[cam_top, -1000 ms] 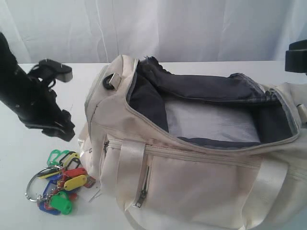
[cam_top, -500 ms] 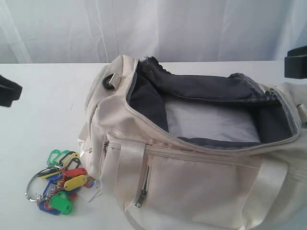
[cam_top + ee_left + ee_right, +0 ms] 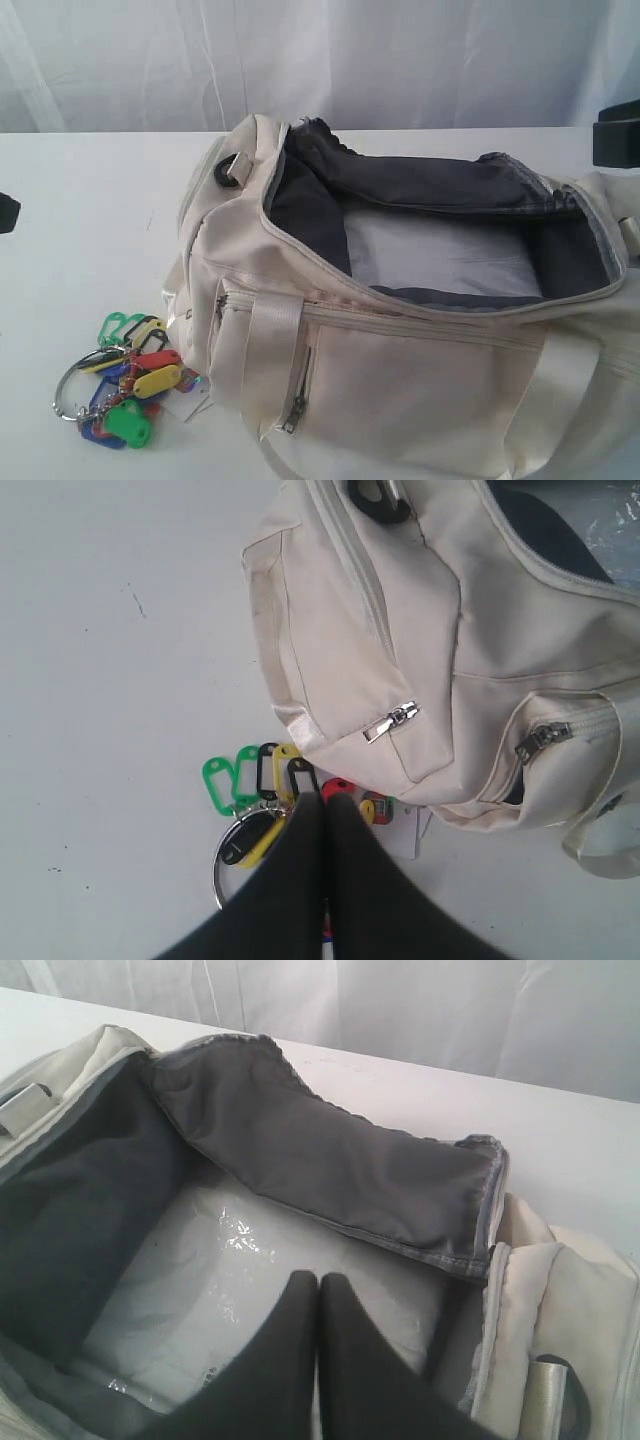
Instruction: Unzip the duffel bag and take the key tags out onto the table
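The cream duffel bag [image 3: 400,370] lies on the white table [image 3: 90,190] with its top unzipped, showing grey lining and a pale plastic sheet inside [image 3: 440,255]. The key tags [image 3: 128,385], green, yellow, red, blue and black on a metal ring, lie on the table by the bag's left end. My left gripper [image 3: 322,798] is shut and empty, held up to the left of the key tags [image 3: 262,780]. Only a dark sliver of that arm [image 3: 6,212] shows at the exterior view's left edge. My right gripper [image 3: 318,1280] is shut and empty over the bag's open inside [image 3: 230,1260].
A white curtain [image 3: 320,60] hangs behind the table. A small white paper tag [image 3: 402,832] lies under the key tags beside the bag. Part of the right arm [image 3: 617,140] shows at the exterior view's right edge. A black D-ring [image 3: 236,168] sits at the bag's left end.
My left arm has pulled back to the left, away from the key tags, almost out of the exterior view. The key tags and bag have not moved.
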Motion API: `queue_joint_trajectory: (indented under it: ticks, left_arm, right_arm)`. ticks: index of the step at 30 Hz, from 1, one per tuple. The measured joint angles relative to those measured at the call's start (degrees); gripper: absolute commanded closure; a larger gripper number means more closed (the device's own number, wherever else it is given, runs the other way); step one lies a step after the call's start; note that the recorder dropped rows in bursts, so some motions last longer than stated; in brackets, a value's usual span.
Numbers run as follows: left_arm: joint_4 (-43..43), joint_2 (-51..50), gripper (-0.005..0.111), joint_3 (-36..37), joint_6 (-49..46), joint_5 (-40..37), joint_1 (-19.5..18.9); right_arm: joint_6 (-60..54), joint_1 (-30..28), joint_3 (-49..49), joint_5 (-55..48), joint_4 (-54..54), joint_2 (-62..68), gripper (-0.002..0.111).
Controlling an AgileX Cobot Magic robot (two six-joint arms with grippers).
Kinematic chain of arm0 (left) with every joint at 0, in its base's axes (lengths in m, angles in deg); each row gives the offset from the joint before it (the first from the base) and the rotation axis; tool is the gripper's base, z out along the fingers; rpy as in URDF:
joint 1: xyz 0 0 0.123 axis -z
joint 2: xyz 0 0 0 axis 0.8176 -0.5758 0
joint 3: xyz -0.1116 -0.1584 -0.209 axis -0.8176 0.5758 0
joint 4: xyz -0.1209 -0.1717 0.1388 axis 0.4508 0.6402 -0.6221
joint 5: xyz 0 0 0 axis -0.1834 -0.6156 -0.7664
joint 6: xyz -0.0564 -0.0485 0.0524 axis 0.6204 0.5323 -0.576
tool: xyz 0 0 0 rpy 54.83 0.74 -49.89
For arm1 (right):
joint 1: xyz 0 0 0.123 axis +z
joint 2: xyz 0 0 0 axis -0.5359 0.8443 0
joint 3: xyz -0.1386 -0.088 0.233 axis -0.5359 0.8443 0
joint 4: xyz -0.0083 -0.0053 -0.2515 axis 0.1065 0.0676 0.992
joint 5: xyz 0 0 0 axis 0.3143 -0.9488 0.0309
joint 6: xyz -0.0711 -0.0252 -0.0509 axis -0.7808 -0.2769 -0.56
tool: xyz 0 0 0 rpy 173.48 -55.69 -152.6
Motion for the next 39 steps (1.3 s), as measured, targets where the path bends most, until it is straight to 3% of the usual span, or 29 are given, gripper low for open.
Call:
queue_joint_trajectory:
  ticks: [8,12,18,22,30,39]
  left_arm:
    - [0.0,3.7,0.106,0.9,0.0,-0.4,-1.6]
    - [0.0,10.2,0.106,4.7,0.0,1.4,-7.0]
    - [0.0,23.8,0.106,15.8,0.4,16.2,-17.0]
    - [1.6,32.1,0.106,26.2,0.4,24.5,-20.9]
    - [7.8,43.7,0.106,49.0,6.7,40.4,-22.1]
    - [8.2,46.9,0.106,50.6,9.5,36.8,-22.2]
  right_arm:
    - [0.0,0.0,0.0,-0.1,0.0,0.0,0.108]
    - [0.0,0.0,0.0,-0.1,0.0,0.0,0.108]
    - [0.0,0.0,0.0,-0.1,0.0,0.0,0.108]
    - [0.0,0.0,0.0,-0.1,0.0,0.0,0.108]
    - [0.0,0.0,0.0,-0.1,0.0,0.0,0.108]
    - [0.0,0.0,0.0,-0.1,0.0,0.0,0.108]
